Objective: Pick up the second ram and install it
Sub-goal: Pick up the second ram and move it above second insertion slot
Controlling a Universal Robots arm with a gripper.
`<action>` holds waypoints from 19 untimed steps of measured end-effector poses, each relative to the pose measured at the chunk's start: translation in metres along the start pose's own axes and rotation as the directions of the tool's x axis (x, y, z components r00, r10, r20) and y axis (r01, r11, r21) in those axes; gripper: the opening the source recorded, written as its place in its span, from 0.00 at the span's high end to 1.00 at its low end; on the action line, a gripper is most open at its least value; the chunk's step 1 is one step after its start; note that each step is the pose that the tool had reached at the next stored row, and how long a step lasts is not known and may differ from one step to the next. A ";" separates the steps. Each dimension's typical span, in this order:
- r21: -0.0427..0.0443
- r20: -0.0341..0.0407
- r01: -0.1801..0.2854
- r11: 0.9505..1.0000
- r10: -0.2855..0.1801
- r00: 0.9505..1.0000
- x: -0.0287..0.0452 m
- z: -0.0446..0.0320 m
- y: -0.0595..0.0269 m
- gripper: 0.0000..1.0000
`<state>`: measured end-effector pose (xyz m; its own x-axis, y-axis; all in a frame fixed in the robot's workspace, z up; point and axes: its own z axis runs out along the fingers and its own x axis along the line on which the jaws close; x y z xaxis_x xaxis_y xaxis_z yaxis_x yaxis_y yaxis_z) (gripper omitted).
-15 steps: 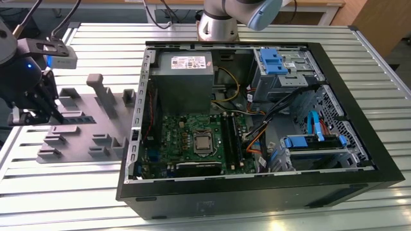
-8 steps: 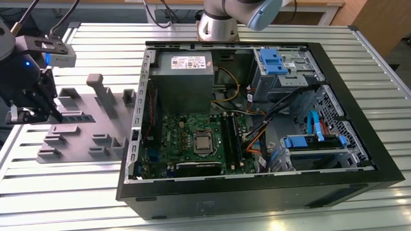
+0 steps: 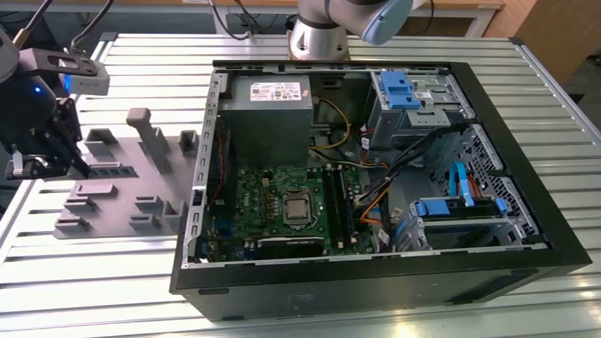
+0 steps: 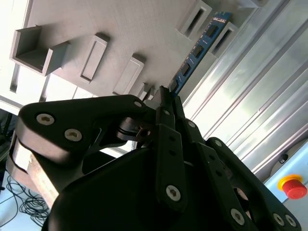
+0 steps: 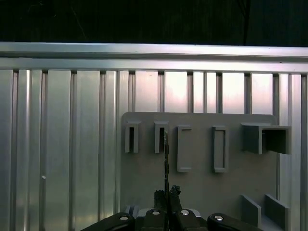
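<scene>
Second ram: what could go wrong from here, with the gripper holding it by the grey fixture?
1. The gripper pinches the second ram at one end only, so the long stick may pivot or slip.
2. In the first wrist view its far end sits beside the grey fixture's raised slot blocks and could snag.
3. The motherboard slots are narrow, with cables close by; a tilted stick may not seat.

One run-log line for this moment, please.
phase: pick ram | gripper: shut on ram | location: at grey fixture, outside case | ram lifted off fixture: cannot tell | installed: no
</scene>
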<state>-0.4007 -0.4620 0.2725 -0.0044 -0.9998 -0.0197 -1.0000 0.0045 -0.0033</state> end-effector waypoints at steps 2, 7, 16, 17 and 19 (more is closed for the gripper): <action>0.000 0.000 0.000 1.000 0.000 1.000 0.0000 -0.0009 0.0000 0.86; 0.000 0.000 0.000 1.000 0.000 1.000 -0.0001 -0.0028 0.0000 0.86; 0.000 0.000 0.000 1.000 0.000 1.000 -0.0001 -0.0046 0.0000 0.86; 0.000 0.000 0.000 1.000 0.000 1.000 -0.0001 -0.0049 0.0000 0.86; 0.000 0.000 0.000 1.000 0.000 1.000 -0.0001 -0.0055 0.0000 0.86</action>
<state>-0.4007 -0.4619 0.2780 -0.0045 -0.9998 -0.0197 -1.0000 0.0045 -0.0034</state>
